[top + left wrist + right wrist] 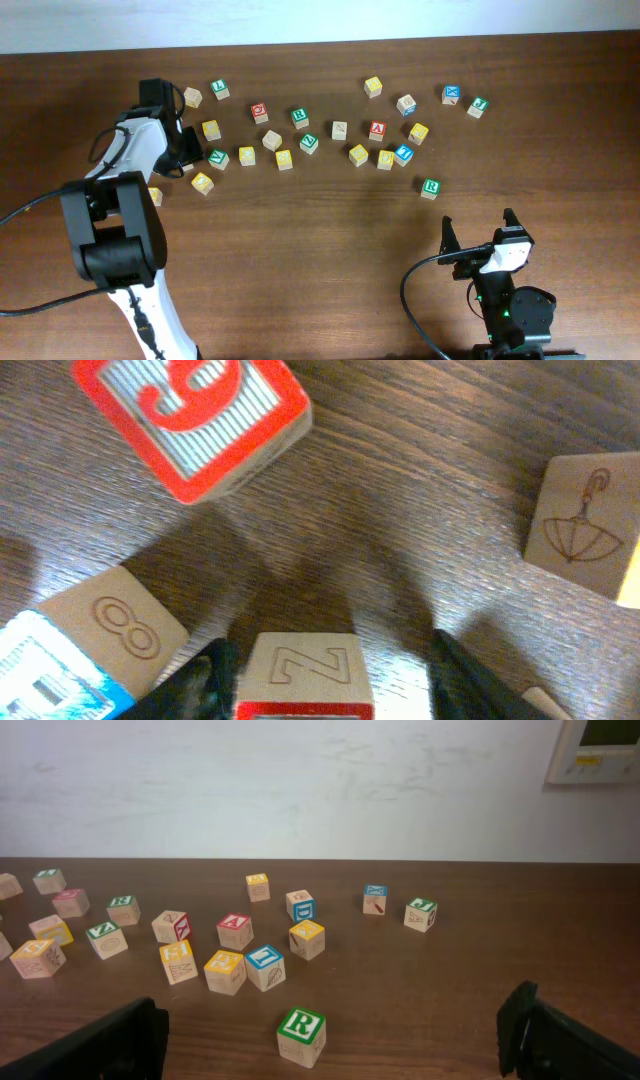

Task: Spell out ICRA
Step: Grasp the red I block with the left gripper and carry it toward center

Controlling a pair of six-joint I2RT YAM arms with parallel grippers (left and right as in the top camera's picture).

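Observation:
A green R block (430, 188) lies alone in front of the scattered row; it also shows in the right wrist view (302, 1035). A red A block (377, 129) (235, 930) sits in the row, with a blue-topped block (403, 153) (265, 966) near it. I cannot pick out a C block. My left gripper (187, 150) (335, 680) is open at the far left, low over the table, its fingers either side of a Z block (305, 670); the right finger stands apart from it. My right gripper (480, 238) (330, 1040) is open and empty, in front of the R block.
Several other letter blocks lie across the back half of the table (330, 260). Right by the left gripper are a red 9 block (190, 420), an 8 block (120, 625) and an umbrella block (585, 525). A yellow block (203, 183) lies near the left arm.

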